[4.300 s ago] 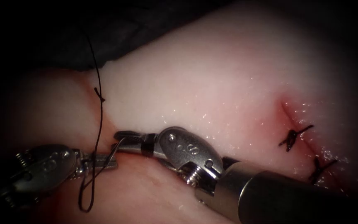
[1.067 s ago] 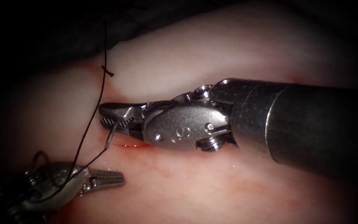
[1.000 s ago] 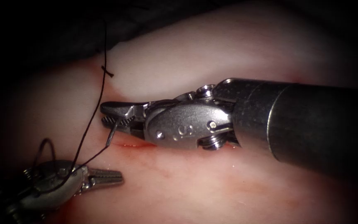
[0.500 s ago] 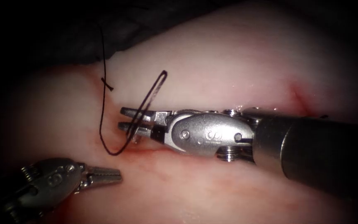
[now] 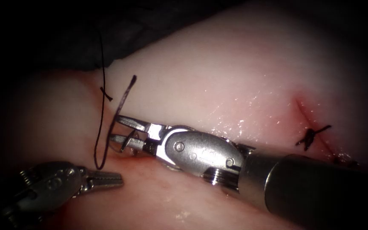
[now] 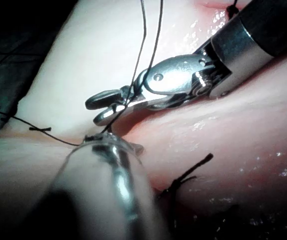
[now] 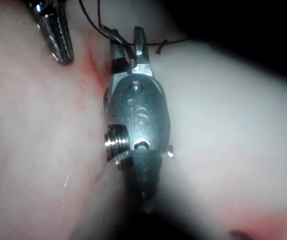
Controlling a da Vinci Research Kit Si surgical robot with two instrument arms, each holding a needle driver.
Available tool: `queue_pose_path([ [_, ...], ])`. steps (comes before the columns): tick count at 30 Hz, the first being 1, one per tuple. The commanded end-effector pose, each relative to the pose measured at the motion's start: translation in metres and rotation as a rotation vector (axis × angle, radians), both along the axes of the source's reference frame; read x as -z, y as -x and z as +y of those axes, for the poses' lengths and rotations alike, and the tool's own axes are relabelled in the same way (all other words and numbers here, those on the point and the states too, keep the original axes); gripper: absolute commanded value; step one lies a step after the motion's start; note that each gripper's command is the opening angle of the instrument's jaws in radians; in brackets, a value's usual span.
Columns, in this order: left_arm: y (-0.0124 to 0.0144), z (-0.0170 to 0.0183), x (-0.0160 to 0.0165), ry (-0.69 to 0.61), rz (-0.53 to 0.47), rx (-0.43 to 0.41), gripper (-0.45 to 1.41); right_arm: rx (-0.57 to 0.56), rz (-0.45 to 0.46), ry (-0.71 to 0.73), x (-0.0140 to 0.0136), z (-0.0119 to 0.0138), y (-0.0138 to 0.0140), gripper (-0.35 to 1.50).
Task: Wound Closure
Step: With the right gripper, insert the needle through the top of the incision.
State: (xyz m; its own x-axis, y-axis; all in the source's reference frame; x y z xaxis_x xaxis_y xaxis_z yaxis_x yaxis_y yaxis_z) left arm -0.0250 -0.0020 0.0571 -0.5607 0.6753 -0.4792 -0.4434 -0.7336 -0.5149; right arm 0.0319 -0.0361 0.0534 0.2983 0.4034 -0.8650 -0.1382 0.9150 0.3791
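Left pincer (image 5: 107,180): nearest to the viewer, low on the endoscope view's left. Its jaws are clenched together with nothing between them, and it lies just above the pink tissue (image 5: 235,76), apart from the thread. The right wrist view shows it too (image 7: 59,42), jaws pressed flat on each other.

Red fluid (image 5: 129,154): a thin smear in the crease of the tissue, between the two tools and just under the right one.

Right pincer (image 5: 116,127): comes in from the right along its thick shaft. Its jaws stand parted, one above the other, as the left wrist view (image 6: 102,107) and its own wrist view (image 7: 127,47) also show.

Needle (image 5: 127,141): a small curved glint of metal against the lower jaw, close above the crease. I cannot tell whether it sits in the tissue or where along its curve the jaw meets it.

Thread (image 5: 100,127): dark. It drops from the far edge, passes a small knot (image 5: 106,94), loops down near the left pincer, then climbs back across the parted jaws. A doubled strand rises beyond them.

Cut (image 5: 302,111): a red line well to the right.

Stitches (image 5: 311,136): dark knotted ends lying across the cut.
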Motion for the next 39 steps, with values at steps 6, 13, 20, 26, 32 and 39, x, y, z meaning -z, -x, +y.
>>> queue_pose_path([
  [6, 0.0005, 0.0008, -0.0004, 0.005, -0.001, 0.001, -0.45, -0.032, 0.005, -0.128, -0.0010, -0.0005, -0.0023, -0.35],
  [13, 0.0005, 0.0008, -0.0004, 0.005, -0.001, 0.001, -0.45, -0.068, -0.049, -0.227, -0.0018, -0.0016, -0.0016, -0.35],
  [20, 0.0005, 0.0008, -0.0005, 0.005, -0.001, 0.000, -0.45, -0.014, -0.077, -0.300, -0.0024, -0.0052, -0.0018, -0.35],
  [26, 0.0003, 0.0009, -0.0005, 0.005, -0.002, -0.001, -0.45, 0.028, -0.086, -0.317, -0.0024, -0.0092, -0.0010, -0.35],
  [32, 0.0002, 0.0008, -0.0005, 0.007, 0.000, -0.002, -0.45, 0.035, -0.131, -0.345, -0.0044, -0.0124, 0.0007, -0.35],
  [39, 0.0000, 0.0007, -0.0005, 0.009, 0.002, -0.002, -0.45, 0.068, -0.163, -0.382, -0.0057, -0.0146, 0.0014, -0.35],
])
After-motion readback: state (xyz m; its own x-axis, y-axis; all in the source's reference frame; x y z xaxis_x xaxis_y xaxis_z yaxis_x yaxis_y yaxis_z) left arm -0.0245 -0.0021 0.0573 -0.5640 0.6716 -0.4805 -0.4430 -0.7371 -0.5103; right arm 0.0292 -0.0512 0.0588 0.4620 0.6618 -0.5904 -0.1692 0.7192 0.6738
